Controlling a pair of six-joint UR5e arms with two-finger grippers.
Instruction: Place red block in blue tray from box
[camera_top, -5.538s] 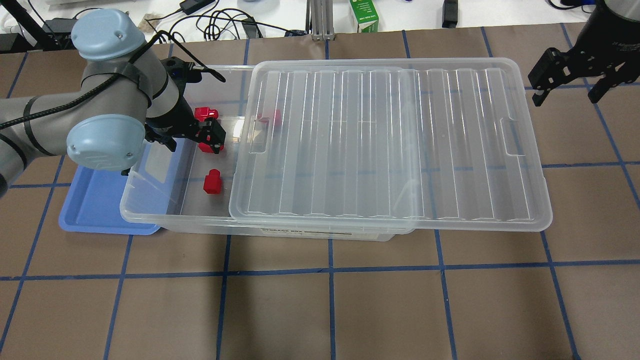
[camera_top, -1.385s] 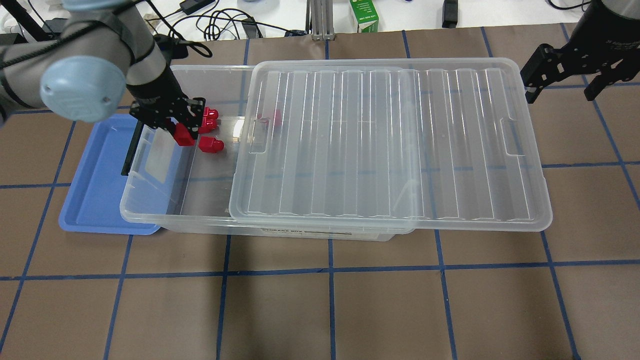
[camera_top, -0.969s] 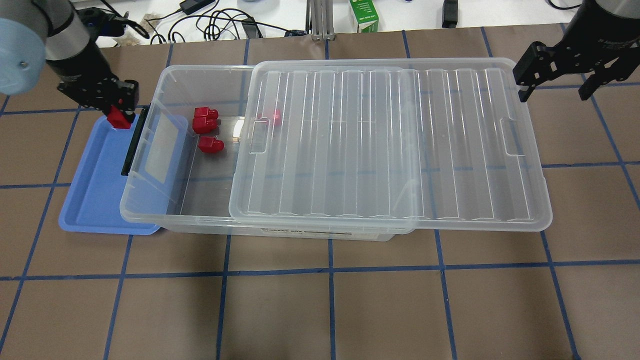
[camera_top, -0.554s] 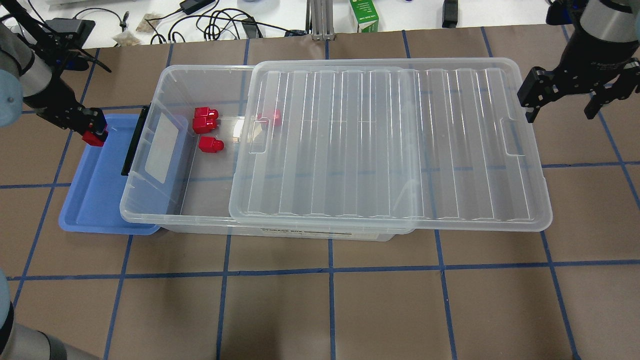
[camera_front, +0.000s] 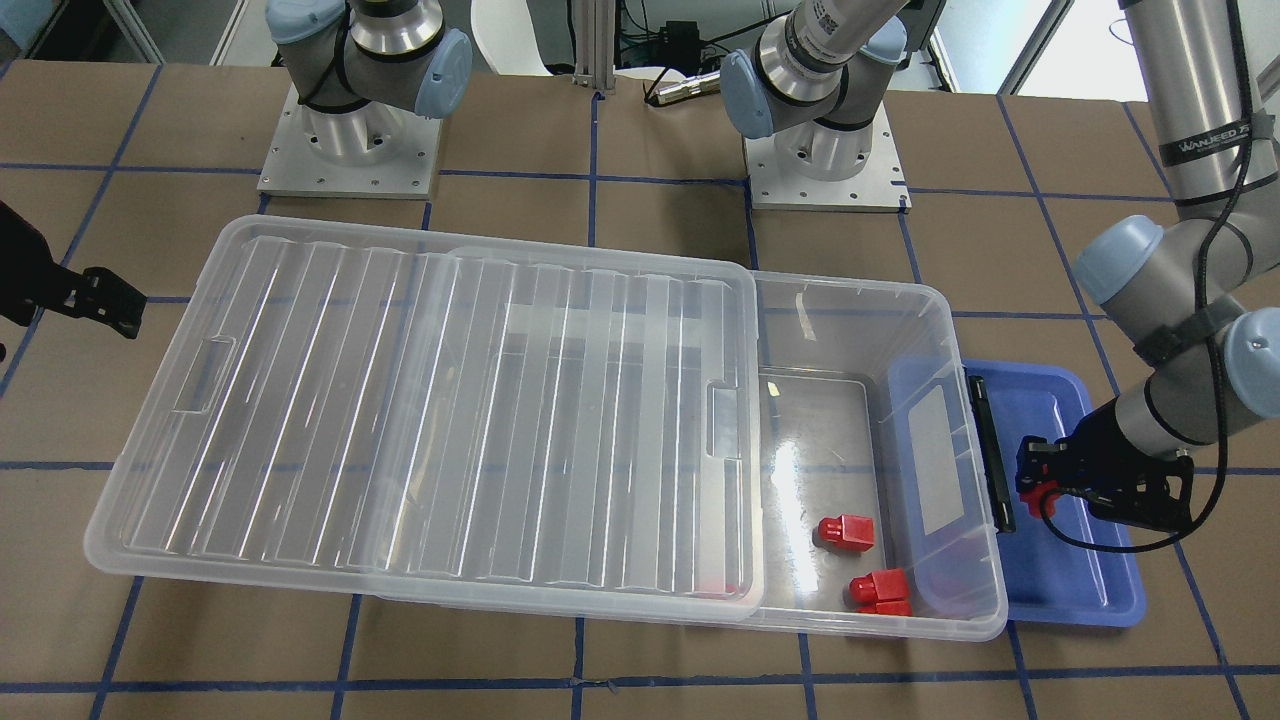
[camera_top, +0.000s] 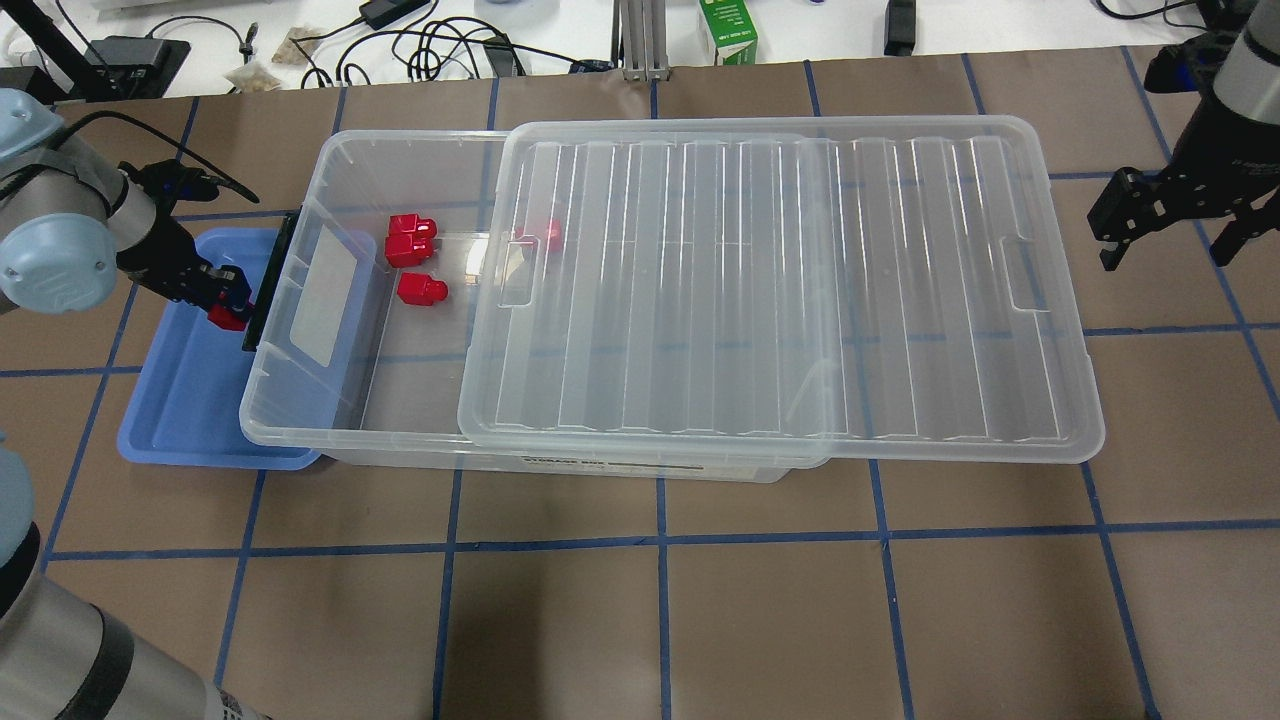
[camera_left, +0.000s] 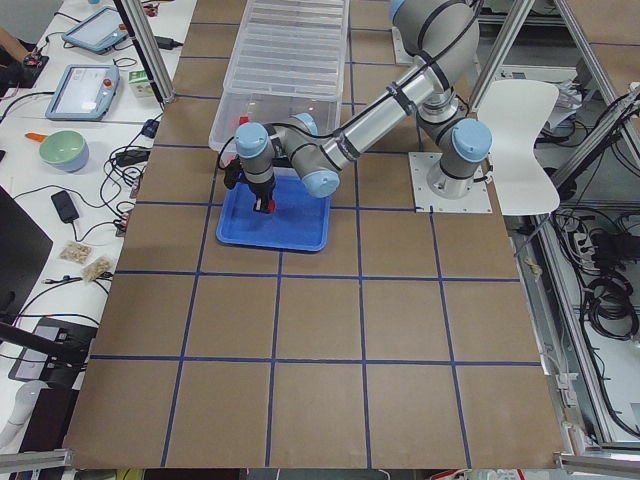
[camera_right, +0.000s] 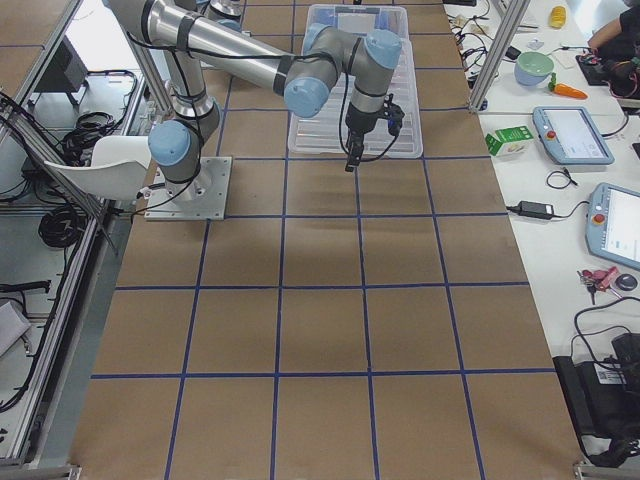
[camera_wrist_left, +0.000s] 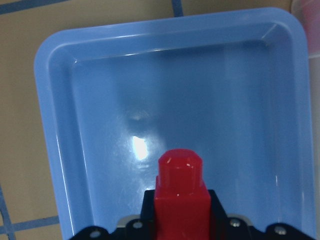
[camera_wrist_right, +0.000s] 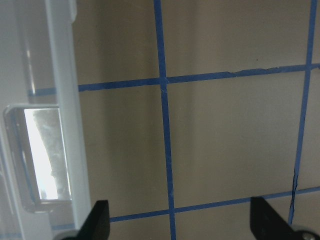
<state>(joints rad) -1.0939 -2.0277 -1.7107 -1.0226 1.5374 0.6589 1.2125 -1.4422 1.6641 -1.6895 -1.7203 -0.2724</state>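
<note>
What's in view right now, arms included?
large clear plastic box: one, clear, centre of view.
ribbed clear lid: one, clear, offset rightward on the box.
black latch: one, black, box's left end.
shallow blue plastic tray: one, blue, beside the latch end.
held small red plastic block: one, red, gripped over the tray.
loose red plastic blocks: four, red, in the box; three uncovered, one under the lid.
green carton: one, green, beyond the box's far side.
left gripper: shut on the held block.
right gripper: open, empty, beyond the lid's right end.

I see the box (camera_top: 290, 400) from overhead and opposite front; my left wrist camera closely overlooks the blue tray (camera_wrist_left: 200, 100).
</note>
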